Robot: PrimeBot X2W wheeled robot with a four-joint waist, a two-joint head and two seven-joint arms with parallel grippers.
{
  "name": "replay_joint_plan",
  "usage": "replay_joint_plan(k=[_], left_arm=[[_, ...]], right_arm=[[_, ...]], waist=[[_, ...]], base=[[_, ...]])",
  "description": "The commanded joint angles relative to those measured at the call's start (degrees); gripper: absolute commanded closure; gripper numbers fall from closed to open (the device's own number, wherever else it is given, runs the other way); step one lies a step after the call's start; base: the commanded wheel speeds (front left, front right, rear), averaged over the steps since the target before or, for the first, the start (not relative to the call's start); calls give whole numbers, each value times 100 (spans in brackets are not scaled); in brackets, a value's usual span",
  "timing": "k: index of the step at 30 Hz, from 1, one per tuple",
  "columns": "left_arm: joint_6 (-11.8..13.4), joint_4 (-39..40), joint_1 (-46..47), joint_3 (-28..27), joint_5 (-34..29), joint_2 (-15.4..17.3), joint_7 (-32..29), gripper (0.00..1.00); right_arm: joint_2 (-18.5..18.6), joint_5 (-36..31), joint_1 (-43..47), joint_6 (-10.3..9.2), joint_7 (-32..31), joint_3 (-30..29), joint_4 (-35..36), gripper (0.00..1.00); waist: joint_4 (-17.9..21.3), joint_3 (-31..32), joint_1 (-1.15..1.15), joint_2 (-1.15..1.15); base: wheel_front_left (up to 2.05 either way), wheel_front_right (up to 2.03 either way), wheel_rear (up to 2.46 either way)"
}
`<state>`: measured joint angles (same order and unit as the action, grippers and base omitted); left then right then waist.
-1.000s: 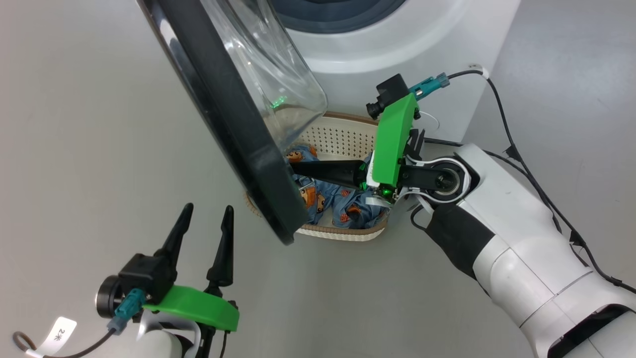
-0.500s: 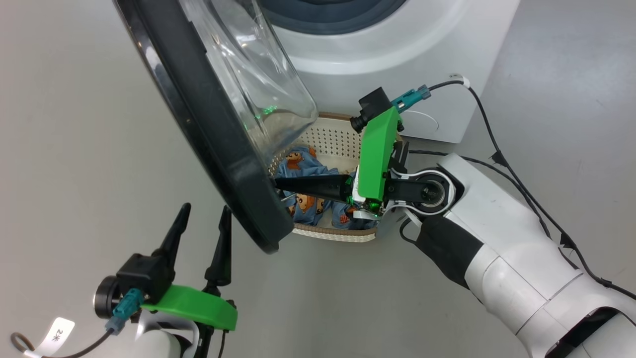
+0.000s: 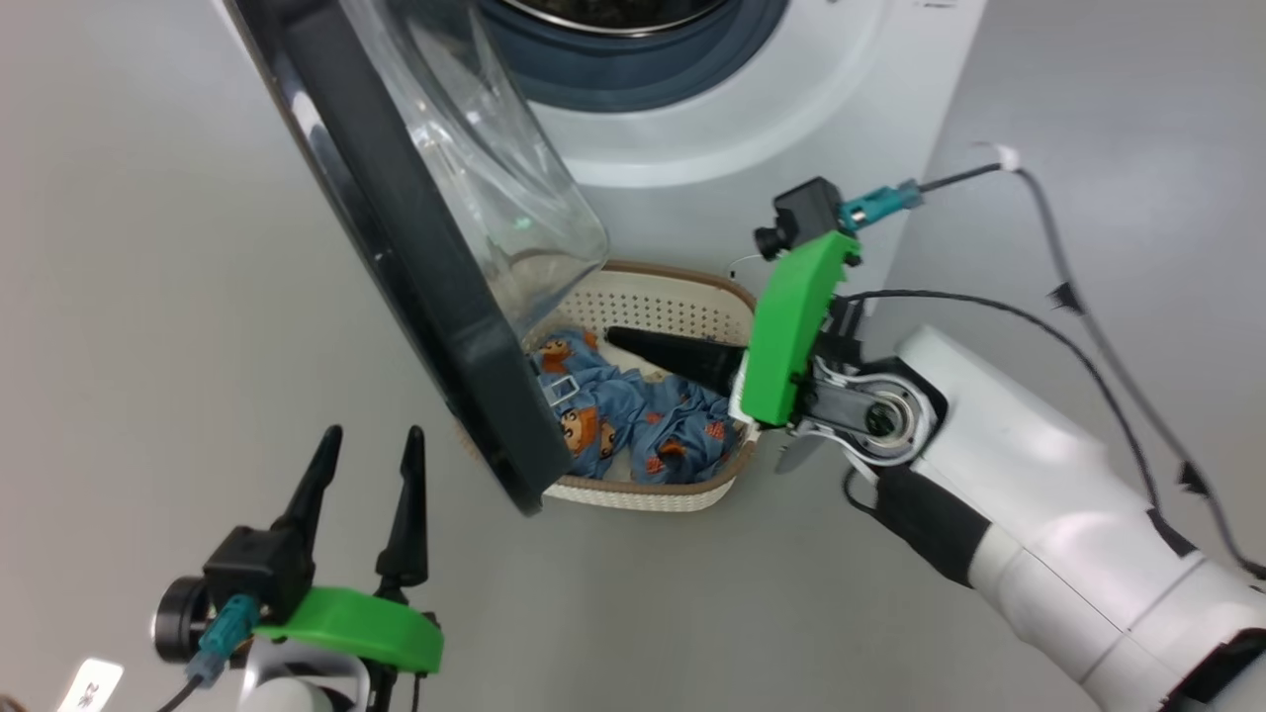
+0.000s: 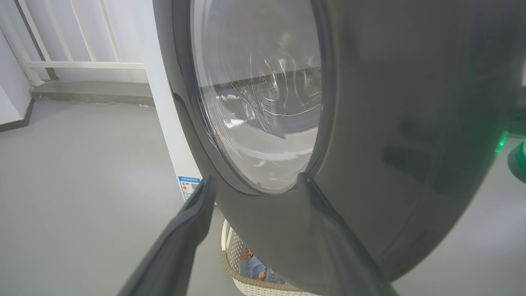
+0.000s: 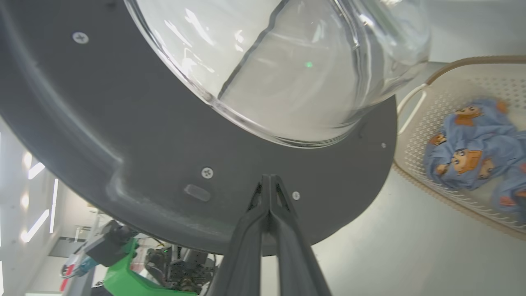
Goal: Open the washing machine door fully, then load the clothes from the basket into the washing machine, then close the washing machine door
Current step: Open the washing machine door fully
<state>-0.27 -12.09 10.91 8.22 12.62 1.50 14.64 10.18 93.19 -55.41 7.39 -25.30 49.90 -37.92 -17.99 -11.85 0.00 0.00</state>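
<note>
Right end effector point(image 3: 618, 338), fingers pressed together and empty, sits mid-frame over the cream perforated plastic basket point(image 3: 673, 302). It points at the inner face of the round black-rimmed, glass-bowl washing machine door point(image 3: 406, 257); contact unclear. Left end effector point(image 3: 373, 435) is spread, lower left. Step looks like door-opening: door only part-open, next move is drawing the right end effector back from it. Blue bear-print clothes point(image 3: 603, 425) lie in the basket, just below the right fingers.

One white washing machine point(image 3: 752, 148), one round black-rimmed glass door point(image 3: 396, 247), one cream perforated basket point(image 3: 673, 302), one heap of blue bear-print clothes point(image 3: 633, 425), two claws: left claw point(image 3: 372, 432), right claw point(image 3: 611, 336).

Left end of the basket point(image 3: 653, 491) behind the washing machine door point(image 3: 425, 297) — washing machine point(image 3: 791, 109) cut off at the top.
</note>
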Motion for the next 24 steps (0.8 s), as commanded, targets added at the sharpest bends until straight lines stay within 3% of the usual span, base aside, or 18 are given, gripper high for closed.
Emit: replay_joint_plan(k=[1,6,12,17,24], left_arm=[[18,140,-29,-249,-66,138,36,0],[-32,176,-145,-508,-224,138,36,0],[-93,231,-311,-780,-381,138,36,0],[-163,268,-454,-981,-532,139,36,0],[-242,285,-619,-1199,-655,143,36,0]], right_arm=[[-8,-286,132,10,243,69,194,100],[368,-1178,454,10,1308,245,467,100],[797,-2913,872,10,2806,475,251,100],[755,-3696,1316,10,3690,-42,31,100],[643,-4908,2011,10,3999,-1111,252,100]], waist=[[167,151,0,0],[423,361,0,0],[732,618,0,0],[989,785,0,0],[1270,966,0,0]], base=[[0,0,0],[0,0,0],[0,0,0],[0,0,0],[0,0,0]])
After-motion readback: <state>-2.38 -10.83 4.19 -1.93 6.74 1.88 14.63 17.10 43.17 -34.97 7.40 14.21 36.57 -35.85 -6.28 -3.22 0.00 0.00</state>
